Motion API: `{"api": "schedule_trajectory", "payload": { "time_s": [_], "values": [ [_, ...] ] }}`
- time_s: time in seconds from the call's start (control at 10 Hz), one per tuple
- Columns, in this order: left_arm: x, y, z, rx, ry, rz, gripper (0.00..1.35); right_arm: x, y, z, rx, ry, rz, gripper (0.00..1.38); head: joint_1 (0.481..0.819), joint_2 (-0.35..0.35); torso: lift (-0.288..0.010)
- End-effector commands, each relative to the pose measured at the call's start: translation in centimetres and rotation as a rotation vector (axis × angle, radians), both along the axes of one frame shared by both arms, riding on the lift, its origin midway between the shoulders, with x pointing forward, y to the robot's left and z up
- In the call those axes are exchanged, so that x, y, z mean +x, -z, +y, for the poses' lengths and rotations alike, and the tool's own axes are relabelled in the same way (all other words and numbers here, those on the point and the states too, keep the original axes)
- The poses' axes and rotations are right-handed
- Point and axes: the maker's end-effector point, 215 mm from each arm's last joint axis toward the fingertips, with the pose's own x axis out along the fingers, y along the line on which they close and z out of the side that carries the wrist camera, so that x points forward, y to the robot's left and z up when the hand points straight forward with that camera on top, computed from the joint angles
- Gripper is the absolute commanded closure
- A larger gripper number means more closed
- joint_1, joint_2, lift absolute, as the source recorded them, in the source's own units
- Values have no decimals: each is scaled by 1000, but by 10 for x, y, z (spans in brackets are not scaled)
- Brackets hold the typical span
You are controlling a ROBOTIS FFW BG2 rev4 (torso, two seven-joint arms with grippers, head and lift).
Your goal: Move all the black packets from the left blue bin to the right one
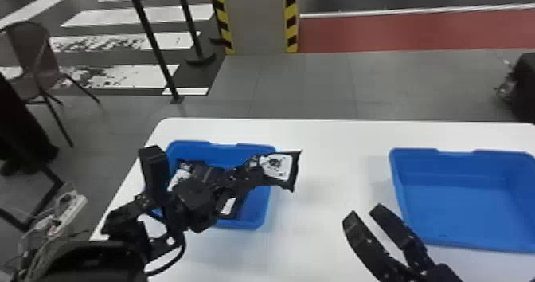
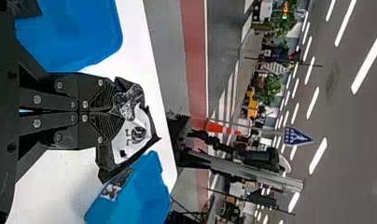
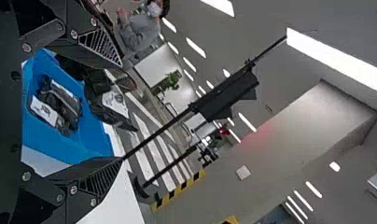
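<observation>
In the head view my left gripper [image 1: 258, 173] is shut on a black packet [image 1: 283, 167] with a white label, held at the right rim of the left blue bin [image 1: 254, 217]. Its wrist view also has the left gripper [image 2: 113, 112] clamping the packet [image 2: 139, 134]. Other black packets [image 1: 229, 207] lie in the left bin, partly behind the arm. My right gripper [image 1: 360, 212] stands open with nothing held, between the bins and close to the right blue bin [image 1: 461, 205]. In the right wrist view, the spread fingers of the right gripper [image 3: 122, 110] frame packets [image 3: 46, 111] in a blue bin.
A white table [image 1: 330, 141] carries both bins, with a wide gap between them. Beyond its far edge are a pillar [image 1: 258, 18] with striped edges and black posts. A chair [image 1: 32, 58] and a cabled power strip [image 1: 69, 213] are off to the left.
</observation>
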Motion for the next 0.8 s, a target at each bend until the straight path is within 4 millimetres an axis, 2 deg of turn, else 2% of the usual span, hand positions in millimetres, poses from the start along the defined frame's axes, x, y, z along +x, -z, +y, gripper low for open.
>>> {"api": "schedule_trajectory", "payload": {
  "time_s": [0.0,0.2,0.4,0.7],
  "values": [
    [3,8,-25,-81,57,22,1202,6,5,12,29,-61,16,351,695,175,-110],
    [5,3,-52,-126,119,23,1202,17,16,19,57,-90,36,351,695,155,-110],
    [4,0,-79,-154,174,35,1202,39,26,18,49,-81,36,351,695,124,-110],
    [-4,5,-106,-182,231,70,1202,69,35,16,38,-70,32,351,695,68,-110]
  ]
}}
